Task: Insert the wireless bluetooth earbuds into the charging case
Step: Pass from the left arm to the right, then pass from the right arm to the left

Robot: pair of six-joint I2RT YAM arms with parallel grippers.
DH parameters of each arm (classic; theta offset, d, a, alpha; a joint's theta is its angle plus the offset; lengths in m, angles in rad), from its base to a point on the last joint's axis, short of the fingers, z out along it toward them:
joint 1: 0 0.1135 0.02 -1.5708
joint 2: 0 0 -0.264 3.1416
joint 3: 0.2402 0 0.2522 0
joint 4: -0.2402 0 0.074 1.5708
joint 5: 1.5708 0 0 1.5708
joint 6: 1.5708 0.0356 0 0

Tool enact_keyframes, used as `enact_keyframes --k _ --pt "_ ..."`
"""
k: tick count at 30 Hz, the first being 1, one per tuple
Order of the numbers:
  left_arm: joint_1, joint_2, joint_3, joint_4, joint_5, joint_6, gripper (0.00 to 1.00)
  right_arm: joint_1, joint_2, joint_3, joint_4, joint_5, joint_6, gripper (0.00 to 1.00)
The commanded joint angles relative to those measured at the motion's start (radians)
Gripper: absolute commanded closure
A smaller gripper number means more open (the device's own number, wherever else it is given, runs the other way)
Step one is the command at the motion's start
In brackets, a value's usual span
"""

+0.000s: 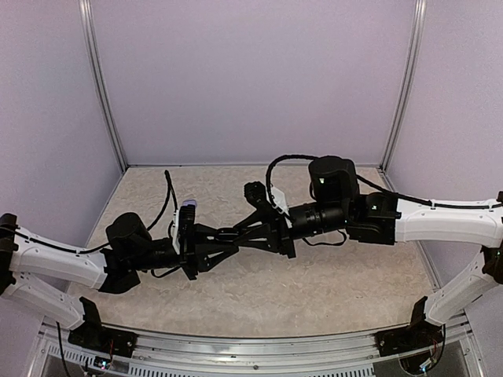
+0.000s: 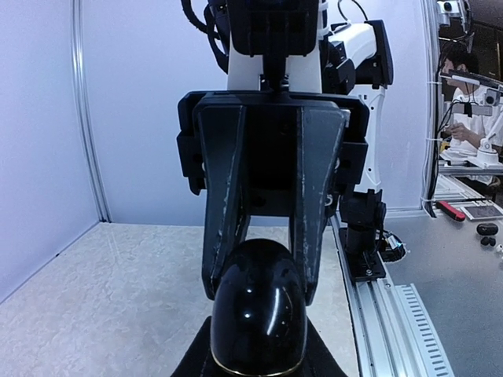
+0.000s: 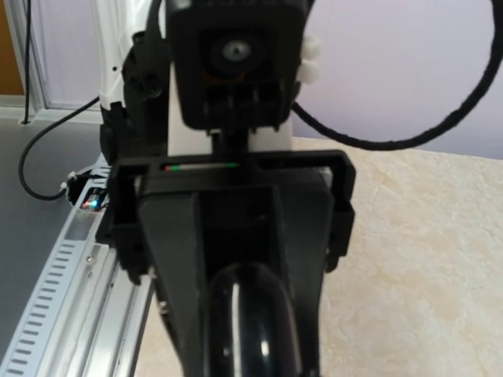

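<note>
While both arms meet in mid-air over the table (image 1: 354,290), the left gripper (image 1: 220,239) pinches the glossy black charging case (image 2: 258,310) and the right gripper (image 1: 245,232) clamps its other end. An uneven tug could twist it loose and drop it. I can't spot any earbuds.

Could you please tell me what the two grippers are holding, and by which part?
Both hold one black charging case: the left gripper jaws clamp one end, the right gripper jaws the opposite end.
</note>
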Motion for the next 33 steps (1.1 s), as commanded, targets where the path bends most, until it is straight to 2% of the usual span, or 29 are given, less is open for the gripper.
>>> enact_keyframes --k 1,4,9,13,16,21,24,25,29,33 --pt "-0.004 -0.023 0.022 0.005 -0.068 0.011 0.69 -0.012 0.007 0.013 0.012 0.057 0.041 0.9" --pt "-0.005 -0.028 0.014 -0.006 -0.098 0.021 0.52 -0.041 -0.004 0.001 0.031 0.061 0.076 0.91" --pt "-0.001 -0.087 -0.029 -0.03 -0.232 0.076 0.37 -0.094 -0.009 -0.003 0.029 0.068 0.157 0.92" --pt "-0.023 -0.137 -0.05 -0.042 -0.411 0.133 0.35 -0.136 0.011 -0.001 0.031 0.098 0.303 0.93" --pt "-0.056 -0.14 -0.028 -0.108 -0.497 0.235 0.33 -0.144 0.051 0.033 0.004 0.076 0.381 0.93" --pt "-0.092 -0.149 0.017 -0.298 -0.502 0.464 0.24 -0.144 0.117 0.092 -0.105 -0.01 0.412 0.93" --pt "-0.099 -0.181 0.015 -0.338 -0.477 0.52 0.08 -0.148 0.14 0.114 -0.172 -0.054 0.411 0.93" --pt "-0.101 -0.186 0.023 -0.359 -0.472 0.531 0.05 -0.149 0.148 0.12 -0.195 -0.069 0.409 0.93" --pt "-0.127 -0.181 0.045 -0.447 -0.455 0.584 0.03 -0.15 0.177 0.142 -0.254 -0.138 0.405 0.93" --pt "-0.149 -0.134 0.083 -0.522 -0.447 0.619 0.1 -0.152 0.201 0.154 -0.274 -0.211 0.414 0.93"
